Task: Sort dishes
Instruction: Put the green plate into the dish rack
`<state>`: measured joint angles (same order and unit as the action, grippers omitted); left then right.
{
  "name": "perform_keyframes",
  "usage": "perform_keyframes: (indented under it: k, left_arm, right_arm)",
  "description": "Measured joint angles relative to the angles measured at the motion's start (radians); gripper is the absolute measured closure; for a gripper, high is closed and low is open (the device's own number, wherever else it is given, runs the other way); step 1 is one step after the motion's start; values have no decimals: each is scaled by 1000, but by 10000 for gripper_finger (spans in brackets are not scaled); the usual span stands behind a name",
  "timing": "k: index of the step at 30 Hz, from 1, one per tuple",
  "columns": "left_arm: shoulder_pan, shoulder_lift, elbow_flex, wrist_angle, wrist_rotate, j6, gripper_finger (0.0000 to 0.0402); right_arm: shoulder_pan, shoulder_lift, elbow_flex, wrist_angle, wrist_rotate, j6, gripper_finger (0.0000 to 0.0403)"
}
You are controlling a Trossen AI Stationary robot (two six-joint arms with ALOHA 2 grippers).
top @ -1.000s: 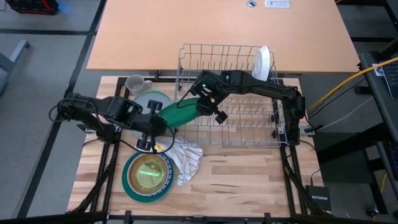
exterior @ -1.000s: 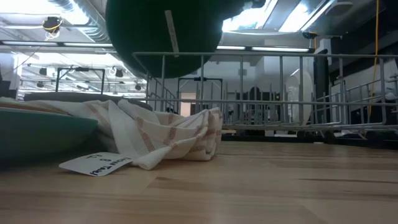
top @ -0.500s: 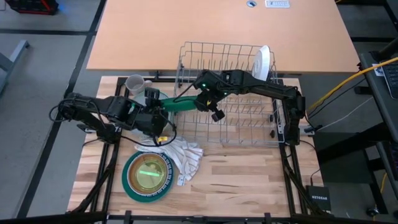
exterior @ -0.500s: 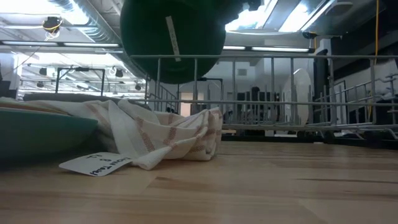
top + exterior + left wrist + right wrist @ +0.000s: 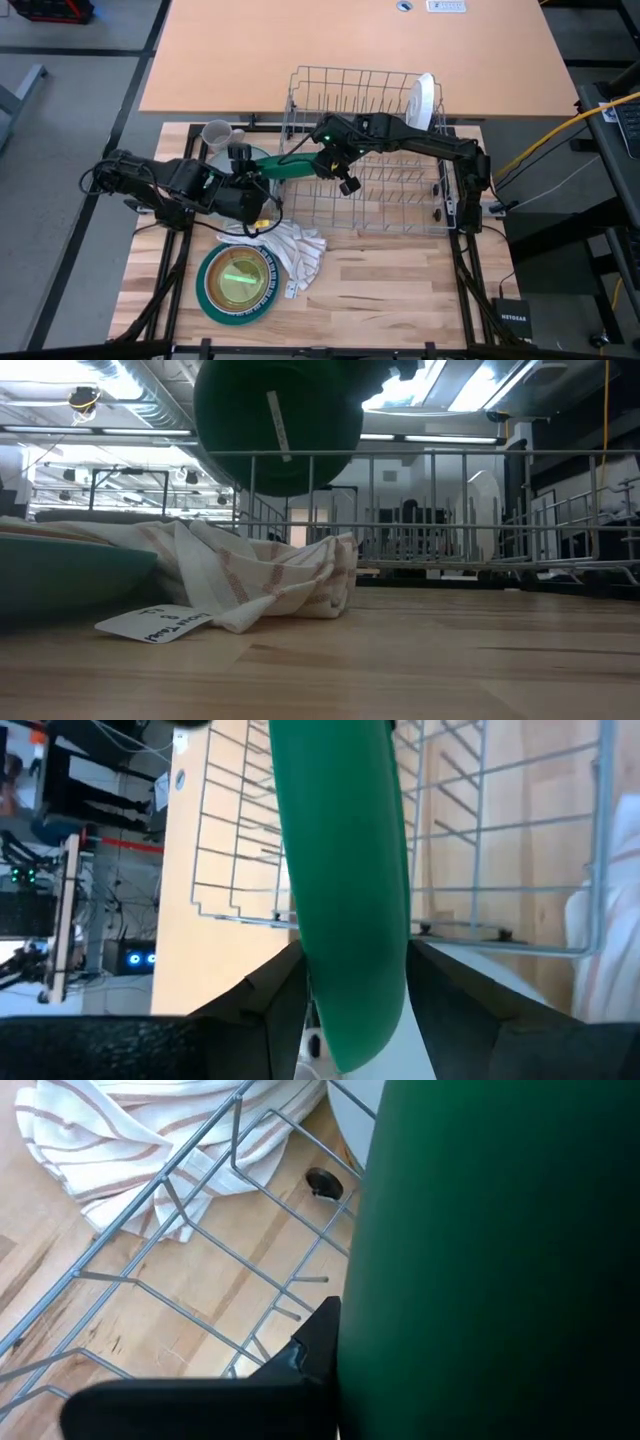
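Now the green plate (image 5: pixel 290 167) stands clamped in the right fingers (image 5: pixel 318 163), edge-up.

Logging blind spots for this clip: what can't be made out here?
- One right gripper fingertip: right wrist view, the green plate covers it.
- Label on the plate: low view, too small to read.
- Dishes under the left gripper: high view, the arm covers them.
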<state>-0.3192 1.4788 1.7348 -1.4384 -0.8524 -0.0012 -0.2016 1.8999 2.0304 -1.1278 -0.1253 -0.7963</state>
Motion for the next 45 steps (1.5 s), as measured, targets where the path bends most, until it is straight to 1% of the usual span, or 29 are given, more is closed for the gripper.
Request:
perform_keyframes:
  k: [5, 8, 11, 13, 16, 21, 23, 25, 27, 28, 31, 33, 37, 41, 45]
  left_arm:
    - [-47, -2, 0, 53, 1, 16, 244]
    - [-67, -2, 1, 76, 1, 30, 244]
    - [-80, -2, 1, 89, 2, 28, 244]
    - [-92, -2, 1, 95, -20, 28, 244]
    - [-108, -2, 2, 98, -117, 34, 244]
    - [-132, 0, 1, 102, -393, 39, 244]
    - [-138, 0, 1, 100, -479, 37, 244]
    - [-136, 0, 1, 99, -517, 34, 244]
    - [-135, 0, 1, 95, -529, 18, 244]
    - [-135, 0, 1, 92, -532, 4, 244]
    - [-133, 0, 1, 85, -527, -46, 244]
    - [-127, 0, 1, 84, -488, -72, 244]
    - [-95, -1, 0, 77, -320, -123, 244]
    - [-27, -2, -19, 65, -154, -149, 247]
    - [61, -1, -52, 71, -51, -139, 256]
  right_arm:
    - [2, 0, 0, -4, -17, -30, 355]
    - [13, 1, 24, -27, -22, -33, 355]
    - [29, 5, 68, -59, -1, -56, 355]
    - [34, 7, 104, -90, 23, -64, 355]
    - [32, 5, 148, -112, 64, -50, 355]
    - [21, 3, 191, -146, 133, 2, 355]
    - [19, 3, 205, -156, 183, 30, 355]
    - [21, 3, 221, -187, 240, 46, 355]
    - [14, 3, 243, -205, 291, 76, 355]
    - [8, 3, 258, -219, 299, 99, 355]
    - [-32, 1, 295, -258, 302, 194, 355]
    - [-63, 1, 323, -281, 302, 264, 355]
    - [-138, -17, 323, -313, 282, 394, 355]
    - [-222, -39, 325, -363, 173, 514, 355]
    - [-320, -76, 325, -354, 80, 647, 355]
